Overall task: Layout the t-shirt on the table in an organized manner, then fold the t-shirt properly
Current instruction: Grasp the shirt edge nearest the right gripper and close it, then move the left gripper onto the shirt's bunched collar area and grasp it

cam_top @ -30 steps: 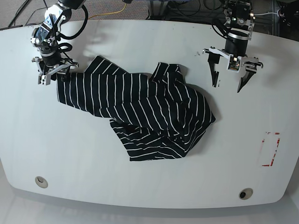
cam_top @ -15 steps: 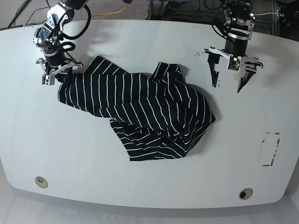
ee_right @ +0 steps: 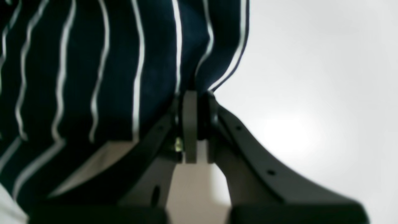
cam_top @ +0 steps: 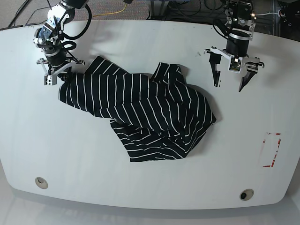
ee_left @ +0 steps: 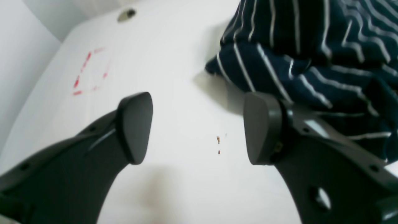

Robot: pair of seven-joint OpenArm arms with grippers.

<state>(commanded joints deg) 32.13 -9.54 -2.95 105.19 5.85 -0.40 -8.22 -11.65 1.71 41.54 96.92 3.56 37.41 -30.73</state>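
T-shirt (cam_top: pixel 145 110) fabric, dark navy with thin white stripes, lies crumpled across the middle of the white table (cam_top: pixel 150 42). One end stretches out toward the base view's upper left, and the bulk is bunched and folded over itself nearer the centre.

We see the right gripper (cam_top: pixel 57 75) at that stretched-out end. In its wrist view the fingers (ee_right: pixel 189 124) are pressed together with the shirt's hem (ee_right: pixel 217 84) pinched between them, so it is clamped on the t-shirt. The cloth hangs away from the pinch point in soft vertical folds.

We see the left gripper (cam_top: pixel 230 80) on the base view's right, over bare tabletop just beside the shirt's right-hand edge, apart from the cloth. Its fingers (ee_left: pixel 136 124) are spread wide with nothing between them. In its wrist view a rounded fold of the shirt (ee_left: pixel 236 65) lies beyond the far finger, and a couple of tiny brown specks (ee_left: pixel 218 140) mark the white surface between the two fingers.

We find no brand, label or readable writing on the shirt, the grippers or the table. The only marking is a broken red rectangular outline (cam_top: pixel 272 150) near the table's right edge, with no letters in it. Two small round holes (cam_top: pixel 41 182) sit along the near edge.
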